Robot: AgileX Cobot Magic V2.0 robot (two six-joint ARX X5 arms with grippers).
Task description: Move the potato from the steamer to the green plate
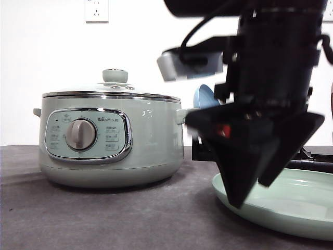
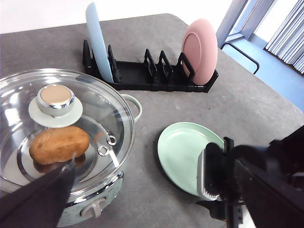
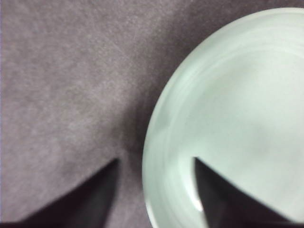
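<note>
The steamer [image 1: 112, 139] stands on the grey bench [image 1: 104, 219] with its dial facing the front camera and its glass lid [image 2: 61, 123] closed on top, the knob [image 2: 55, 99] in the lid's centre. Through the glass, in the left wrist view, the potato [image 2: 59, 144] lies inside the pot on a metal tray, just beside the knob. The green plate [image 2: 185, 154] lies flat on the bench beside the steamer, near it but apart, and it has nothing on it. The right gripper [image 1: 250, 195] hangs low over the near edge of that plate; in its own wrist view its jaws are spread, one dark finger [image 3: 80, 199] over the bench and the other over the plate's rim [image 3: 152, 142], gripping nothing. The left gripper [image 2: 33, 204] shows as one dark finger tip at the edge of its wrist view, above the lid's rim; I cannot tell how its jaws stand. Behind the plate, a black dish rack [image 2: 147, 76] holds a blue plate [image 2: 97, 40] upright at one end and a pink plate [image 2: 199, 50] upright at the other. A white wall socket [image 1: 97, 10] sits on the wall above the steamer.
</note>
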